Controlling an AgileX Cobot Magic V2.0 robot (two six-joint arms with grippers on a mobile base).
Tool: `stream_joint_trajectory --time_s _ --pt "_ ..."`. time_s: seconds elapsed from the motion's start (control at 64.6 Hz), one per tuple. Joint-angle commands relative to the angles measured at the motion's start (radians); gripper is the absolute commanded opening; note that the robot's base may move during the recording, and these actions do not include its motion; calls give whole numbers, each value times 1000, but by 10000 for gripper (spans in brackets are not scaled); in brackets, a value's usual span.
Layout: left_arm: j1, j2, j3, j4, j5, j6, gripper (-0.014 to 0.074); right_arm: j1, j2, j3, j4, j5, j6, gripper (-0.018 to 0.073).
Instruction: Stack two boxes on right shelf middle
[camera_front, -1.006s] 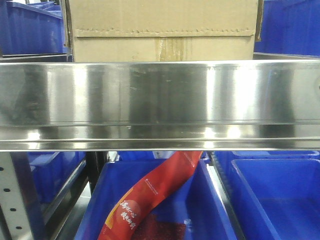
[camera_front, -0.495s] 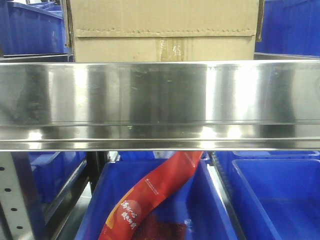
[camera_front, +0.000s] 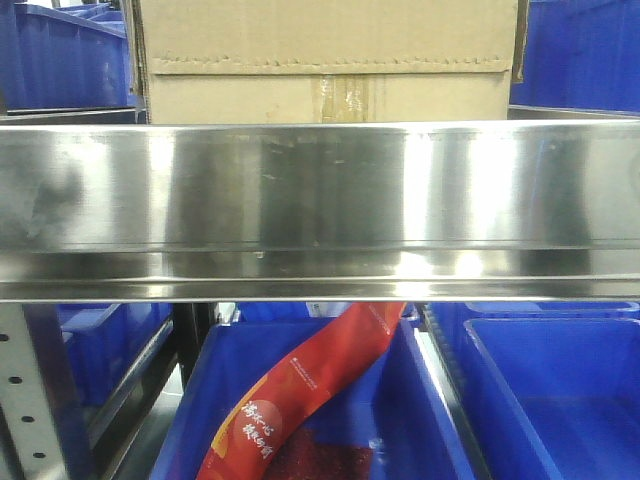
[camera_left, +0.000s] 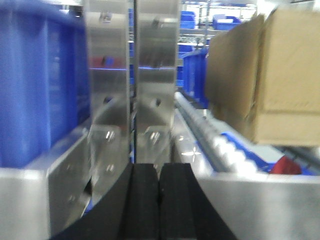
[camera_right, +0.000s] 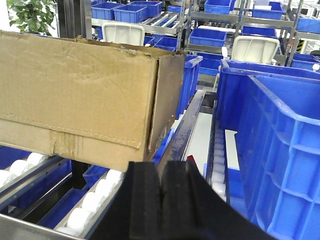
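Behind the shelf (camera_front: 320, 200) rail, the box (camera_front: 325, 60) shows only partly.

likely warehouse, racks, blue bins (camera_right: 280, 125)

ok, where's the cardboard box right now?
Front view: the cardboard box sits top centre behind the shelf's steel rail, with blue bins on either side.

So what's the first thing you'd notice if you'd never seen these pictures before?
The broad shiny stainless-steel shelf rail stretches right across the front view. A wide brown corrugated cardboard box sits just behind and above it, with blue plastic bins below, one holding a long red printed packet. Both black pincers look shut and empty.
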Motion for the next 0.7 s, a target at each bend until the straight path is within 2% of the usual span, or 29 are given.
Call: stream_joint_trajectory --time_s 0.0,0.015,0.077,0.681 --pt "5 -22 55 -9 -122 0 -111 -5 -4 6 -11 -24 -6 -153" --pt "5 -22 55 -9 -142 0 -111 -5 -4 6 -11 -24 -6 -153" --pt "5 -22 55 -9 -56 0 -111 -5 -4 6 -11 -24 -6 -153" --pt "5 -22 55 -9 -60 0 -111 -5 -4 6 -11 -24 -6 -153"
